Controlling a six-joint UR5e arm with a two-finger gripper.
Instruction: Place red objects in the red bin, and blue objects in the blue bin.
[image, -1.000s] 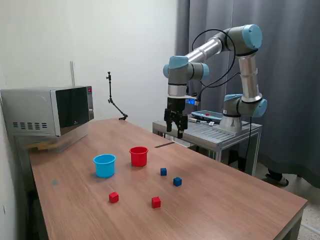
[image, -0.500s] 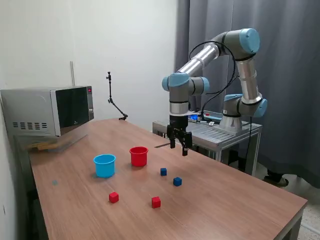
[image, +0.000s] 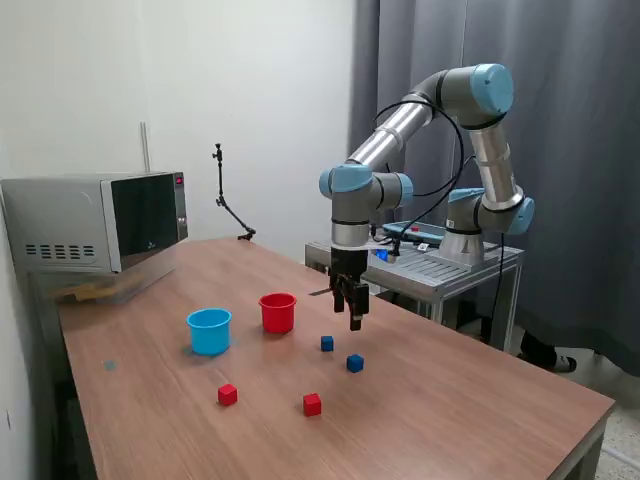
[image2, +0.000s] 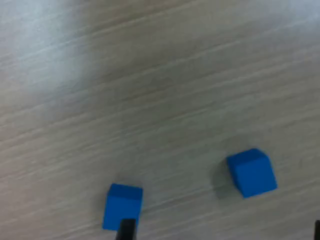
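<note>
**Operator:** I have the gripper (image: 353, 305) hanging above the surface (image: 450, 400), over the spot just behind the two blue cubes. It carries nothing. In the wrist view only dark finger tips show at the picture's edges, well apart from each other, so I read the jaws as wide.

**Observer:** Where are the cubes lying?

**Operator:** In the exterior view, one blue cube (image: 327, 343) sits nearest the gripper, the other blue cube (image: 355, 363) just beside it toward the camera. Both show in the wrist view too (image2: 123, 206) (image2: 251, 172), apart from each other on bare wood grain. One red cube (image: 313, 404) and the other red cube (image: 228, 395) lie nearer the front edge, well apart from each other.

**Observer:** And the bins?

**Operator:** The red cup (image: 278, 312) stands upright to the exterior view's left of the gripper, the light blue cup (image: 209, 331) beside it, further left. I cannot see inside either.

**Observer:** Anything crowding the arm?

**Operator:** A microwave (image: 95, 222) sits at the far left corner, a thin black stand (image: 228, 205) at the back edge, and a metal side table (image: 440, 265) behind the arm carries its base. Nothing lies between the gripper and the blue cubes.
</note>
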